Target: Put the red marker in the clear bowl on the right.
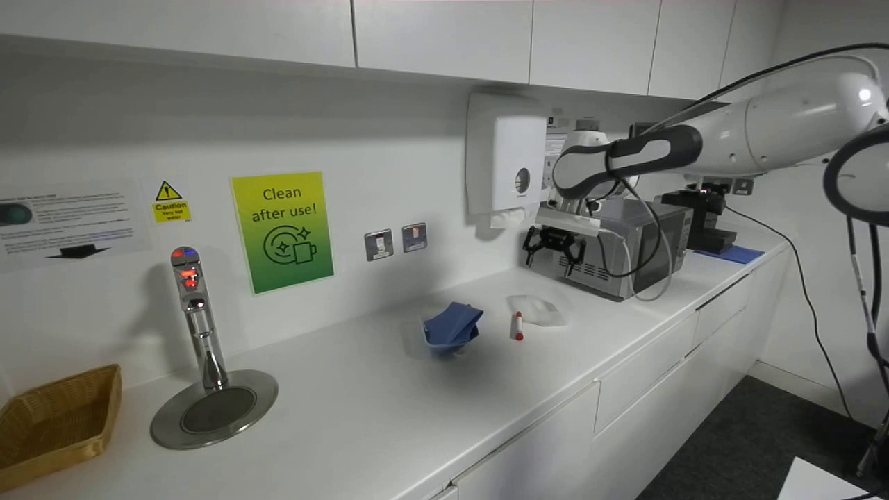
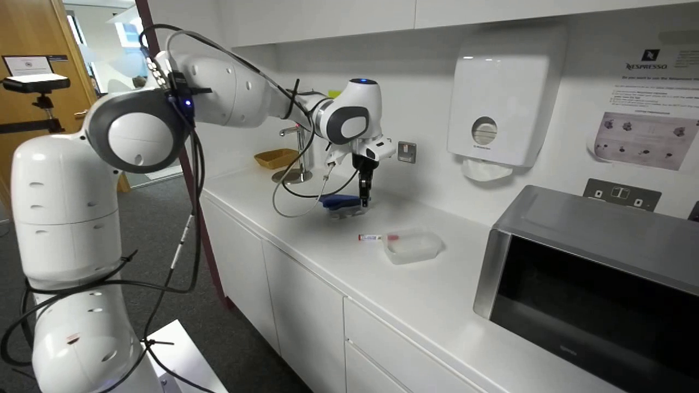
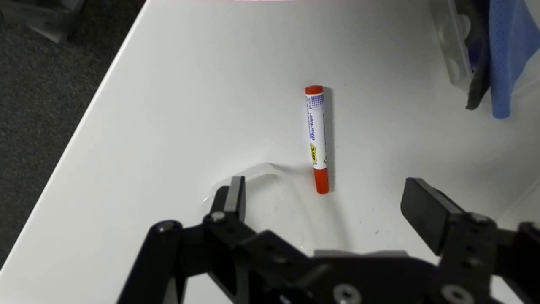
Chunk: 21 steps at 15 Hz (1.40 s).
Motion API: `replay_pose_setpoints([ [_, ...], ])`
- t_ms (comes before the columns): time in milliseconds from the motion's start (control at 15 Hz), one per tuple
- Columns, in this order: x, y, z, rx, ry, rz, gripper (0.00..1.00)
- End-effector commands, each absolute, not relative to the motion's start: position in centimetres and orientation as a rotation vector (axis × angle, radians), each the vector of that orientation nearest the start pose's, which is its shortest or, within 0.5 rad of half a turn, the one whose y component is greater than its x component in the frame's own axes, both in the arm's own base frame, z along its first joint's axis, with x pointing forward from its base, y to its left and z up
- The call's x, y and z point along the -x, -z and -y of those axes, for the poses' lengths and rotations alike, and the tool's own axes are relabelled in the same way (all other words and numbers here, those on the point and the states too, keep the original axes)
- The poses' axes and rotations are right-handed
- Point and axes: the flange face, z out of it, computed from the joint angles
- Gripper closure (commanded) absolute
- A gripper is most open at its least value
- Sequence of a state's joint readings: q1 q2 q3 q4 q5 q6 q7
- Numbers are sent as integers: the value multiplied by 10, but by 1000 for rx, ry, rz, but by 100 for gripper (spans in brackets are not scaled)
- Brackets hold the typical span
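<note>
The arm (image 2: 71, 207) stands at the near left in an exterior view, with the microwave (image 2: 590, 305) at the near right of the counter (image 2: 437, 305). Left of the microwave and farther back sits the bowl (image 2: 416, 255), clear, shallow and upright. The marker (image 2: 371, 238) lies flat on the counter just beside the bowl's left rim, outside it; its red cap shows through the plastic, and whether the two touch cannot be told. The gripper (image 1: 549, 268) points down from above the counter with its jaws spread; in the wrist view the fingers (image 3: 426, 211) stand well apart, one of them partly covering the bowl. Farther back and left, a blue cloth (image 2: 336, 202) juts out of a clear tub (image 2: 347, 212). The white dispenser (image 2: 505, 93) hangs on the wall (image 2: 420, 93) at the right, a tongue of paper (image 2: 487, 170) showing beneath it. At the far left the tap (image 2: 301, 146) rises from a steel plate (image 1: 258, 396), with the basket (image 2: 276, 159) just beyond it. A wooden door (image 2: 27, 27) stands farthest, at the left edge.
</note>
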<state>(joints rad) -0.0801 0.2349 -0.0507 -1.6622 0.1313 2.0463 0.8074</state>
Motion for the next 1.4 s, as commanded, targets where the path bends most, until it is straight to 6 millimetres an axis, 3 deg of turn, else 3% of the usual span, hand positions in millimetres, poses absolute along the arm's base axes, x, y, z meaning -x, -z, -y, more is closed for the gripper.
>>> replay_pose_setpoints([
  [0, -652, -476, 71, 2606, 131, -1467, 0],
  [133, -658, -462, 66, 2611, 107, -1475, 0],
  [533, -658, -462, 69, 2615, 104, -1476, 0],
  [1333, -691, -402, 62, 2688, 20, -1504, 0],
])
